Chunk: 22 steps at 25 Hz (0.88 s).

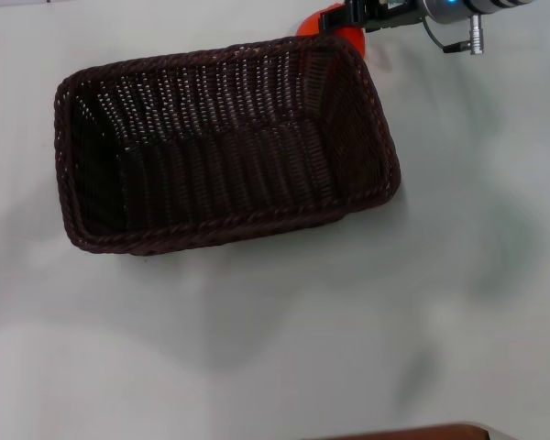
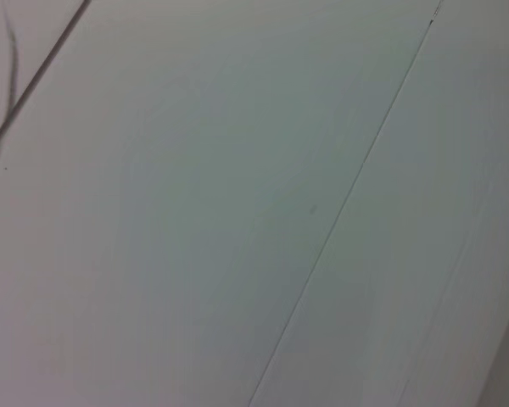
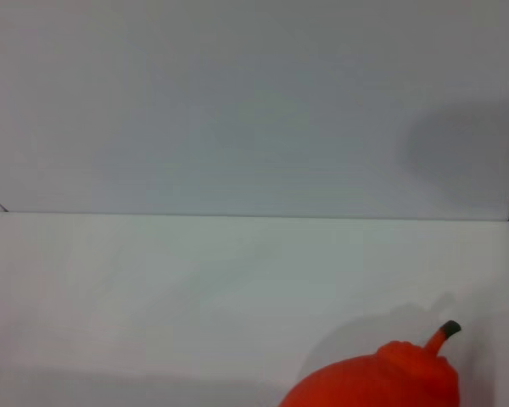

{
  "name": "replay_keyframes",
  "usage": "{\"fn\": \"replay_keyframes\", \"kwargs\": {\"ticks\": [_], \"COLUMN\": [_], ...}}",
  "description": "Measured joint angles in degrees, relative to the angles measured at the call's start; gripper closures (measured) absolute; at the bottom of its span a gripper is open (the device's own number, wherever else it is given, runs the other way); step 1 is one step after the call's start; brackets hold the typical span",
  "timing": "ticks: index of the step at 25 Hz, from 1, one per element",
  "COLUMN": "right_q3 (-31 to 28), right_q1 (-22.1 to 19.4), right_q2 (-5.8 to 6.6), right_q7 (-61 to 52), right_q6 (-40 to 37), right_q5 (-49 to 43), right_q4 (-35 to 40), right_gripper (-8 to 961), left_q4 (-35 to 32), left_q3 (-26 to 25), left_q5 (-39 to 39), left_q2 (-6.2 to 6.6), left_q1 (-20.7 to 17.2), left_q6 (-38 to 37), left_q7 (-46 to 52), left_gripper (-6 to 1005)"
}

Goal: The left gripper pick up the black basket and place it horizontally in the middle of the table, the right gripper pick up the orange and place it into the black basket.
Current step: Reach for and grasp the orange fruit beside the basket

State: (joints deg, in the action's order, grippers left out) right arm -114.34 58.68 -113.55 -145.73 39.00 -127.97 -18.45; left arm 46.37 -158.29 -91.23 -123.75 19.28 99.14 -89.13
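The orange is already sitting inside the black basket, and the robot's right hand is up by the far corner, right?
Not quite. The head view shows the black basket empty; the orange is outside it, just beyond its far right corner, at the right hand.

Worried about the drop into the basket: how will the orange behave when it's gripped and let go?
The orange looks round and smooth, so it may slip in a pinch and roll once released. The black basket has tall woven walls, which should probably stop it. The right gripper sits right at it.
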Motion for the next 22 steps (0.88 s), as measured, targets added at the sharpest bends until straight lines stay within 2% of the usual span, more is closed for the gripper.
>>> {"fn": "replay_keyframes", "kwargs": {"ticks": [5, 11, 22], "right_q3": [1.05, 1.71, 1.85], "right_q1": [0.17, 0.32, 0.2], "right_q2": [0.0, -0.07, -0.45], "right_q7": [0.0, 0.0, 0.33], "right_q6": [-0.49, -0.93, -1.4], "right_q5": [0.0, 0.0, -0.09], "right_q4": [0.32, 0.6, 0.65], "right_gripper": [198, 405, 642], "left_q4": [-0.06, -0.06, -0.74], "left_q3": [-0.11, -0.32, -0.45], "left_q5": [0.0, 0.0, 0.0], "left_q2": [0.0, 0.0, 0.13], "left_q1": [0.28, 0.64, 0.84], "left_q6": [-0.2, -0.21, -0.31], "left_q7": [0.0, 0.0, 0.01], "left_gripper": [98, 98, 99]}}
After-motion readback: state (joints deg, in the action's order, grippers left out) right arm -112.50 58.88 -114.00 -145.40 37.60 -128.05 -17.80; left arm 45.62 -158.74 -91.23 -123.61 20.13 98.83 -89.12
